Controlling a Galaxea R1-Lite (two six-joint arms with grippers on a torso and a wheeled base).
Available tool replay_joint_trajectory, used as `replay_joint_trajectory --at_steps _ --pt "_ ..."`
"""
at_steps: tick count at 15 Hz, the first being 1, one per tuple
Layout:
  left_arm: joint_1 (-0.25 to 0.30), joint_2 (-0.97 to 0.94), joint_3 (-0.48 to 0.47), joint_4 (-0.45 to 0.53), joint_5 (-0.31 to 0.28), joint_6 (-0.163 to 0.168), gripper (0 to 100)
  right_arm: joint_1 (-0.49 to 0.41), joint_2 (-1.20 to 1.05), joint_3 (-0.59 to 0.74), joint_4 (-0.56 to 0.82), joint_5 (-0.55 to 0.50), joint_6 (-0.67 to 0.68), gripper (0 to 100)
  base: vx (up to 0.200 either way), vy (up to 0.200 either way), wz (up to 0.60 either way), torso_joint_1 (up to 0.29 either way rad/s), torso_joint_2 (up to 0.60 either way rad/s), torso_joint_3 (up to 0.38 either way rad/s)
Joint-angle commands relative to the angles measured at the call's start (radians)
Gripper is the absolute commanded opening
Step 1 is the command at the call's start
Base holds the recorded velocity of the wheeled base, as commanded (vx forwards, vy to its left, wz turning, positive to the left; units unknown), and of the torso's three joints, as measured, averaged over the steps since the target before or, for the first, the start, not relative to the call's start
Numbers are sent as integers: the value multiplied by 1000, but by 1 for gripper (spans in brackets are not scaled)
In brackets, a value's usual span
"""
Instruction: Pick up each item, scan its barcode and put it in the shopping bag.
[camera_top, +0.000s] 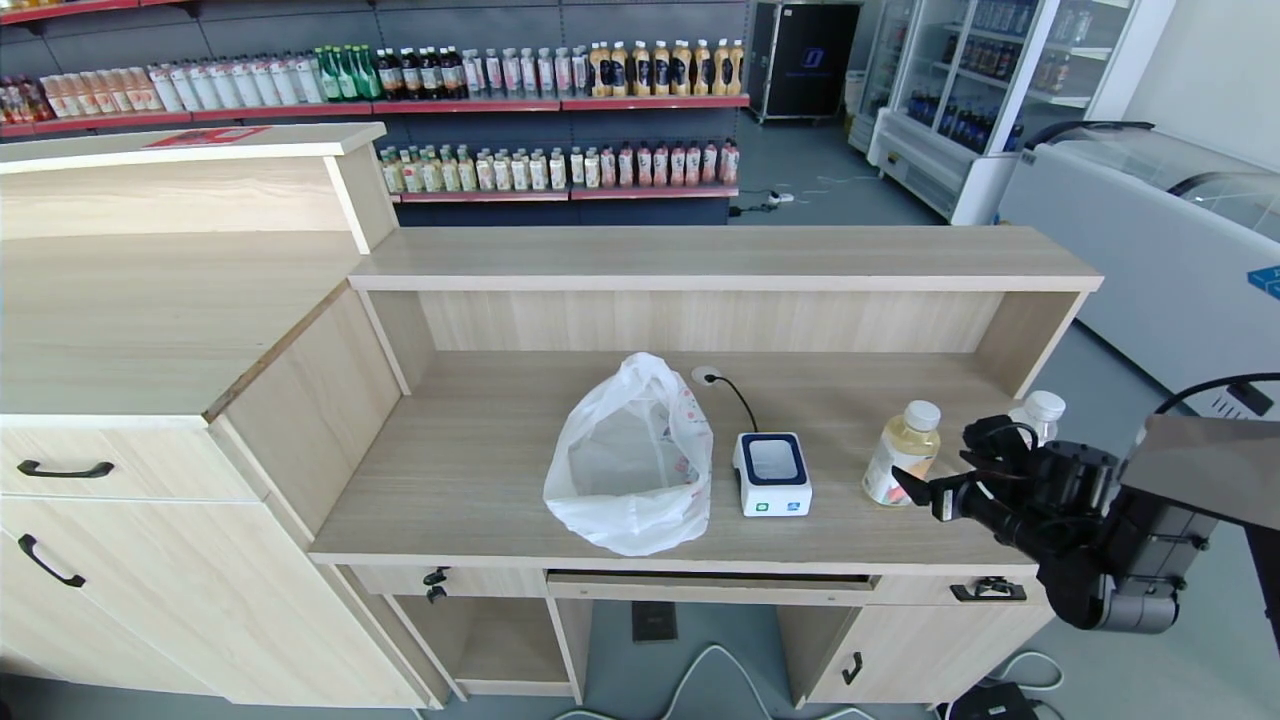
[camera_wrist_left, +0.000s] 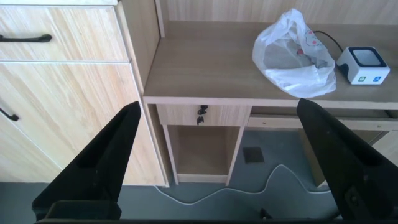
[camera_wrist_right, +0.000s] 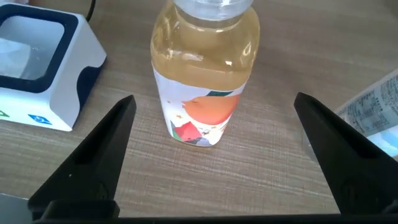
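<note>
Bottle (camera_wrist_right: 200, 68), clear cylindrical plastic with amber liquid and paper label, is stood upright on wood-grain counter (camera_wrist_right: 261, 183) just ahead of right gripper (camera_wrist_right: 214, 102), spread wide; left gripper (camera_wrist_left: 217, 109) is likewise spread.

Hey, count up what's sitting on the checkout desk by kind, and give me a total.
Bottles: 2, the bottle of yellow drink and the second bottle to the right of it
Shopping bag: 1
Barcode scanner: 1
Total: 4
</note>
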Motion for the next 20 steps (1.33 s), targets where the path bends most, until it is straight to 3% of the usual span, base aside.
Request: replay_joint_trajectory --at_steps 1,15,20 --pt "0 1 0 0 0 0 100 11 35 -56 3 -1 19 100 0 0 0 0 0 0" --pt "0 0 0 0 0 0 100 74 177 -280 42 -5 74 100 0 0 0 0 0 0" --pt "0 1 0 0 0 0 100 123 231 -383 72 -54 78 100 0 0 0 0 0 0"
